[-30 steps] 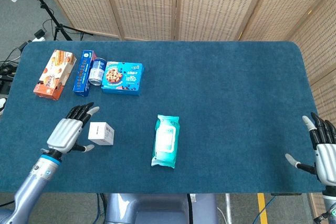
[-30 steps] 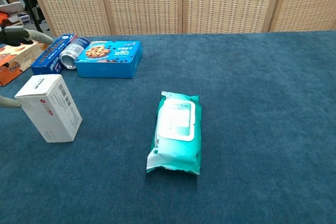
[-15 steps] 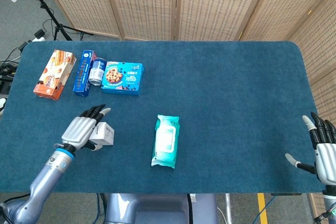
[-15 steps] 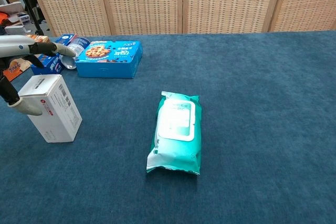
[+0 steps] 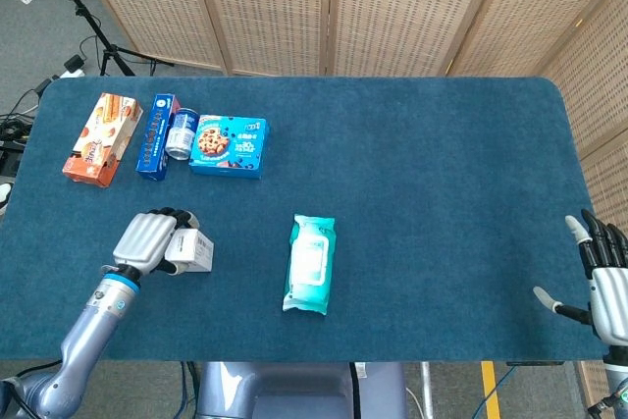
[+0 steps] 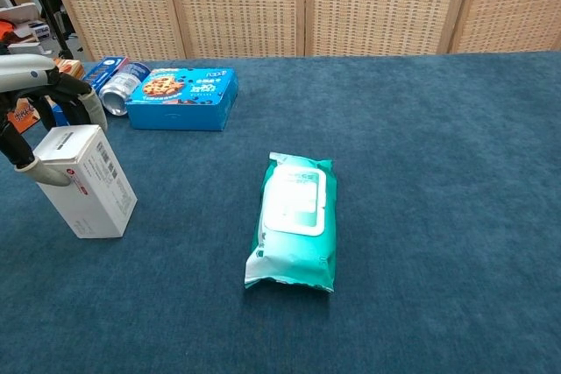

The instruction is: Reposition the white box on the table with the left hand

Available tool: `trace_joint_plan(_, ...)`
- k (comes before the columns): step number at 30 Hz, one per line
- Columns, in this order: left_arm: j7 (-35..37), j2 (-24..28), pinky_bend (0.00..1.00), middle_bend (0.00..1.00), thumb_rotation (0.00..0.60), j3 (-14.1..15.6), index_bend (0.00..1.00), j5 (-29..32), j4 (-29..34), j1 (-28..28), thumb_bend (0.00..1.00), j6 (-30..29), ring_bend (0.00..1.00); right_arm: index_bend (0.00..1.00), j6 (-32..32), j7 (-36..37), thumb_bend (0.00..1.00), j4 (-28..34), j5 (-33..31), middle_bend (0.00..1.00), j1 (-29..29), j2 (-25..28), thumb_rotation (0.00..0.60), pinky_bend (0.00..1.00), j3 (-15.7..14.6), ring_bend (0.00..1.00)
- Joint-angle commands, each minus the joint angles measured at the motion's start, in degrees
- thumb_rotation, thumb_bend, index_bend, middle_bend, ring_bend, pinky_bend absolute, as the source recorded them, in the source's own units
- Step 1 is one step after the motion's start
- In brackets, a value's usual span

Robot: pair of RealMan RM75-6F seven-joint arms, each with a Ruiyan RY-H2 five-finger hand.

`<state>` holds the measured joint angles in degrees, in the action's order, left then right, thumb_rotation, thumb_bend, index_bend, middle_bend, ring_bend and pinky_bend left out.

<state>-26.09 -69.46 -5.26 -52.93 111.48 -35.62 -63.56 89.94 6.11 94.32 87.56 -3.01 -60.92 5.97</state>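
The white box (image 5: pixel 196 251) lies on the blue table (image 5: pixel 422 174) near its front left. My left hand (image 5: pixel 147 238) is at the box's left end, fingers curled over its far edge. In the chest view the white box (image 6: pixel 92 183) shows printed labels, with the fingers (image 6: pixel 84 104) bent down at its far top edge and the thumb (image 6: pixel 44 172) against its near left side. The left hand grips the box, which still sits on the cloth. My right hand (image 5: pixel 605 282) hangs open off the table's front right corner, holding nothing.
A teal wipes pack (image 5: pixel 310 263) lies right of the box. At the back left sit a blue cookie box (image 5: pixel 229 145), a can (image 5: pixel 182 132), a narrow blue carton (image 5: pixel 154 135) and an orange snack box (image 5: pixel 102 138). Wicker screens stand behind.
The left hand slid right up to the white box, and its spread fingers have curled down onto the box's far edge. The box and the right hand have not moved.
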Motion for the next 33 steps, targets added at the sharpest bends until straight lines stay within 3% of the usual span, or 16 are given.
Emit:
trace_joint_plan(1,0.8,0.1,0.38,0.47,0.6,0.0,0.48,-0.4,-0.5,0.1,0.07,0.3,0.33,0.0,-0.1,0.1,0.0,0.0,0.1,0.0,0.0,0.0,0.6,0.0,0.0,0.0)
trace_joint_plan(9,4.6,1.1,0.42,0.5,0.6,-0.2,0.52,-1.6,-0.8,1.2,0.14,0.7,0.37,0.0,0.0,0.0,0.0,0.0,0.1,0.0,0.0,0.0,0.6,0.0,-0.1,0.0)
trace_joint_plan(13,13.2,1.7,0.46,0.52,0.6,-1.3,0.53,-5.5,-0.8,3.6,0.18,-0.2,0.38,0.0,0.1,-0.1,0.0,0.0,0.2,0.0,0.0,-0.1,0.6,0.0,-0.1,0.0)
trace_joint_plan(15,21.2,1.5,0.46,0.52,0.6,-1.3,0.53,-11.0,-2.2,5.9,0.17,-1.2,0.38,0.0,0.0,-0.1,0.0,0.0,0.1,0.0,0.0,-0.1,0.6,0.0,-0.1,0.0)
trace_joint_plan(16,31.1,0.1,0.46,0.52,0.6,-2.1,0.53,-14.8,-3.7,8.2,0.17,-3.1,0.38,0.0,0.0,-0.1,0.0,0.0,0.3,0.0,0.0,-0.1,0.6,0.0,-0.2,0.0)
trace_joint_plan(17,36.4,-0.8,0.46,0.52,0.6,-1.8,0.53,-18.3,-6.0,9.4,0.16,-4.2,0.38,0.0,0.1,-0.2,0.0,0.0,0.3,0.0,0.0,-0.1,0.6,0.0,-0.2,0.0)
trace_joint_plan(21,59.2,-6.4,0.45,0.52,0.6,-0.4,0.53,-30.6,-19.7,12.4,0.14,-10.1,0.38,0.0,0.1,-0.4,0.0,0.1,0.4,0.0,0.1,-0.2,0.6,0.0,-0.2,0.0)
trace_joint_plan(27,84.7,-13.7,0.45,0.52,0.6,1.9,0.53,-36.0,-35.8,12.5,0.11,-11.3,0.38,0.0,0.1,-0.6,0.0,0.2,0.5,0.0,0.1,-0.2,0.6,0.0,-0.3,0.0)
trace_joint_plan(33,97.8,-17.2,0.45,0.52,0.6,4.5,0.53,-38.9,-46.5,10.9,0.11,-8.9,0.38,0.0,0.1,-0.7,0.0,0.2,0.3,0.0,0.0,-0.2,0.6,0.0,-0.2,0.0)
